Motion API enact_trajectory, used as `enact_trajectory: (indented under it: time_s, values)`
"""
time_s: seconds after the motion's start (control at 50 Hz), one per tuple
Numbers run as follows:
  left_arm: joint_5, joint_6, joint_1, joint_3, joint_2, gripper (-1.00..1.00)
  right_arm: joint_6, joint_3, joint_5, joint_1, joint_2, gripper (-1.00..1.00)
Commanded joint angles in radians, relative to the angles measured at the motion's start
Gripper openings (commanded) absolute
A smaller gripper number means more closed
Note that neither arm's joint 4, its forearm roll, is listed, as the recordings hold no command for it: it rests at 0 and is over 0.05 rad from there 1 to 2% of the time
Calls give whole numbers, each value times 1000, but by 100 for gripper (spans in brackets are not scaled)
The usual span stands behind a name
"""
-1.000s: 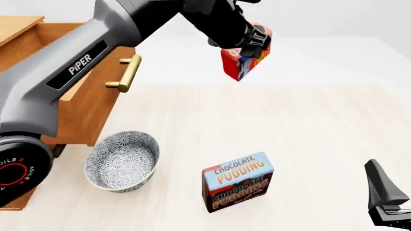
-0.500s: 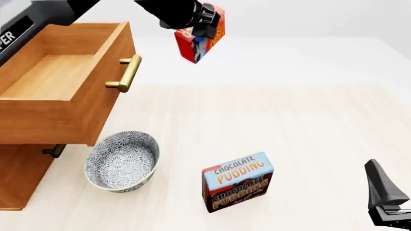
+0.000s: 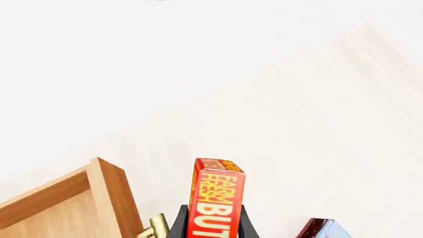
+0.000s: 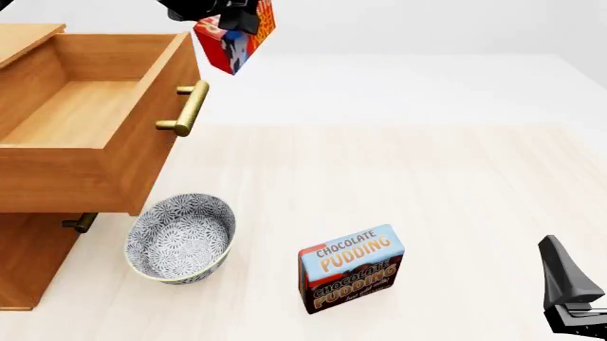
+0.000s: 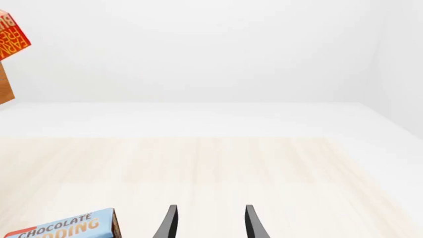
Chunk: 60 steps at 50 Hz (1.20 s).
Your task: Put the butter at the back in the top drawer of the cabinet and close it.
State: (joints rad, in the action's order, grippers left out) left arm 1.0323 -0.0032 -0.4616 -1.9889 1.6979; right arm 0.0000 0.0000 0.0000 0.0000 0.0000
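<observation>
The red butter [image 4: 232, 37] box hangs high in the air just right of the pulled-out top drawer [image 4: 90, 135], above its brass handle [image 4: 187, 108]. My left gripper [image 4: 227, 18] is shut on the butter [image 3: 215, 201], its dark fingers [image 3: 180, 225] pressing both sides. The top drawer's front edge [image 3: 109, 198] lies close beside the box. The drawer's inside is bare wood. The cabinet [image 4: 28, 263] stands at the left. My right gripper [image 5: 208, 223] is open above the table near the front right, holding nothing; the butter [image 5: 12, 37] shows far off.
A patterned bowl [image 4: 180, 239] sits on the table below the open drawer. A Chocolate Pudding box [image 4: 351, 268] stands upright at front centre, its corner [image 5: 63, 228] close to my right gripper. A lower drawer handle [image 4: 79, 223] peeks out under the open drawer.
My left gripper has carried the butter leftward and upward, from mid-table to above the open drawer's handle. The left arm has swung out of the front view. My right arm has not moved.
</observation>
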Motion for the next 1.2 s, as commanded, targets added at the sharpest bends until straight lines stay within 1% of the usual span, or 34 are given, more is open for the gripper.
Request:
enact_trajectory:
  time_s: [0.02,0.2,0.24,0.34,0.36,0.66,0.8,0.92,1.0,1.2]
  values:
    - [6,24,60,24,-76,-100,0,0,0,0,0,100]
    - [19,30,98,39,-114,-100,0,0,0,0,0,100]
    - [21,36,121,56,-135,-100,0,0,0,0,0,100]
    - [24,38,141,67,-155,-100,0,0,0,0,0,100]
    - [24,44,157,81,-170,-100,0,0,0,0,0,100]
    - [44,63,247,125,-261,-100,0,0,0,0,0,100]
    - [43,61,286,183,-303,-100,0,0,0,0,0,100]
    - [42,60,306,211,-328,-100,0,0,0,0,0,100]
    - [29,57,324,255,-346,-100,0,0,0,0,0,100]
    - [8,54,357,325,-375,-100,0,0,0,0,0,100]
